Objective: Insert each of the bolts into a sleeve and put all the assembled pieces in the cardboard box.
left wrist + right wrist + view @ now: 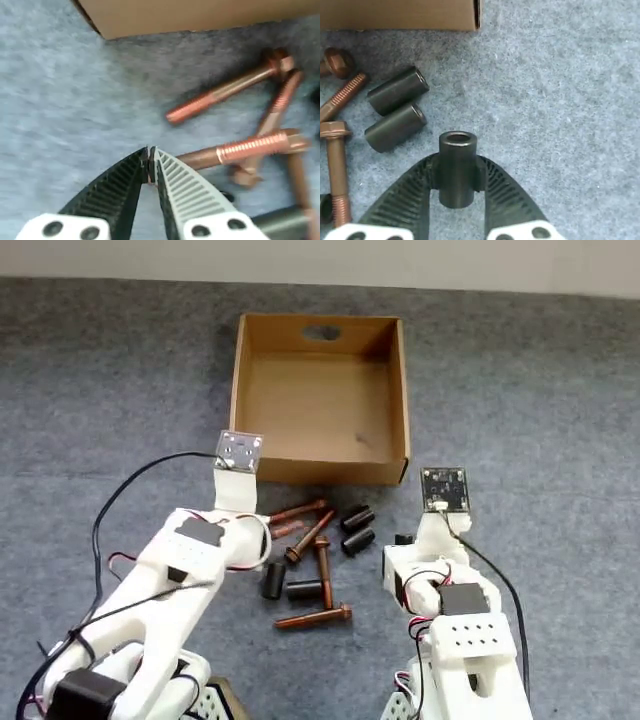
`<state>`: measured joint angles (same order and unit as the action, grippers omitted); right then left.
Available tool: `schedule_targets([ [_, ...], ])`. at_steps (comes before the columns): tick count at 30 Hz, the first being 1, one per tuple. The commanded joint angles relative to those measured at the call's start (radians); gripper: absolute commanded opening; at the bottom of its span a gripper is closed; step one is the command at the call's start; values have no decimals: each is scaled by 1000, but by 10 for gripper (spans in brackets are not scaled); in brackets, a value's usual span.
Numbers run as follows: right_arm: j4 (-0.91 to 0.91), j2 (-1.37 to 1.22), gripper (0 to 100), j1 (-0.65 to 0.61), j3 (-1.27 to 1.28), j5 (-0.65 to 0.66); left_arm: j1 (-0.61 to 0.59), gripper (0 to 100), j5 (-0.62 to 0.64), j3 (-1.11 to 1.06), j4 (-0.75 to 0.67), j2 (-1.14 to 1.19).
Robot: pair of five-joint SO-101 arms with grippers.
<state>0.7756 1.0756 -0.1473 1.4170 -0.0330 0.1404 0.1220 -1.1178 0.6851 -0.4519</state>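
Observation:
The cardboard box stands open at the back of the grey carpet, nothing inside. Several copper bolts and black sleeves lie loose in front of it, between the two arms. My right gripper is shut on a black sleeve, its open bore facing away from the wrist; two more sleeves lie just beside it. My left gripper is shut with nothing in it, low over the carpet at the left of the pile. A threaded bolt runs under one of its fingers.
The box's front wall is close ahead of the left gripper, and its corner is ahead of the right one. Bare carpet lies on both sides of the box. Cables trail from the left arm.

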Motion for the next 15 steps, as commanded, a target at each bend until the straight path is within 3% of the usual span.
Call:
schedule_targets([
  [1,-13,16,6,21,-4,-6,-110,13,-239,21,-3,-5],
  [4,-13,16,6,21,-5,-6,-153,13,-348,36,-3,-5],
  [12,-13,16,6,21,-5,-6,-229,18,-356,136,2,-5],
  [15,-13,16,6,21,-5,-6,-214,33,-345,185,107,-5],
])
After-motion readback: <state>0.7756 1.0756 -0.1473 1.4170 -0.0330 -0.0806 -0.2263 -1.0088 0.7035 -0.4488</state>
